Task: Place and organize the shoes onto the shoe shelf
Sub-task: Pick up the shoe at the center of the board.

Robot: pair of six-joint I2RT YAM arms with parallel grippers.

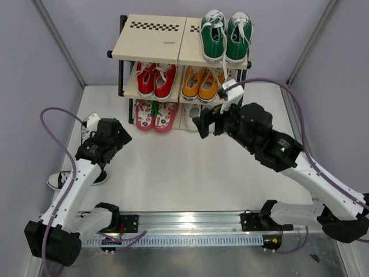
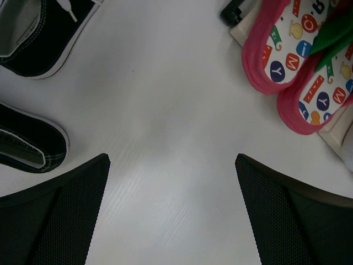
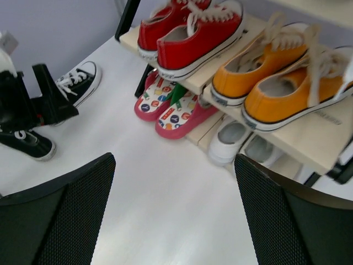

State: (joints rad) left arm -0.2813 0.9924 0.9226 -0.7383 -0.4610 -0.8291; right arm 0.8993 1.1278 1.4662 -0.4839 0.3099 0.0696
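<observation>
Two arms work on a white surface (image 1: 184, 173) in front of a three-tier shelf (image 1: 151, 36). The tidying looks about three-quarters done.

Five of the six pairs are already on the shelf:
- **Green sneakers** (image 1: 226, 36): side by side on the top tier, above and beyond the right gripper (image 3: 174, 160).
- **Flip-flops** (image 3: 171, 107): on the bottom tier, ahead and to the left of the right gripper, and ahead and to the right of the left gripper (image 2: 171, 160). Their heels stick out over the board's front edge.
- **White shoes** (image 3: 231, 141): on the bottom tier straight ahead of the right gripper, close beyond its fingertips.

A red pair (image 3: 193, 27) and an orange pair (image 3: 281, 77) fill the middle tier, above and ahead of the right gripper.

The black sneakers (image 3: 80, 83) are not yet shelved. Both lie on the surface to the left of the left gripper, one farther forward than the other and the two apart from each other. The left half of the top tier shows nothing on it, so that is probably where they will go.

The right gripper has its fingers spread wide with only bare surface between them, so it holds nothing. The left gripper is also spread wide and empty, and it hovers over the surface between the black sneakers and the flip-flops.
</observation>
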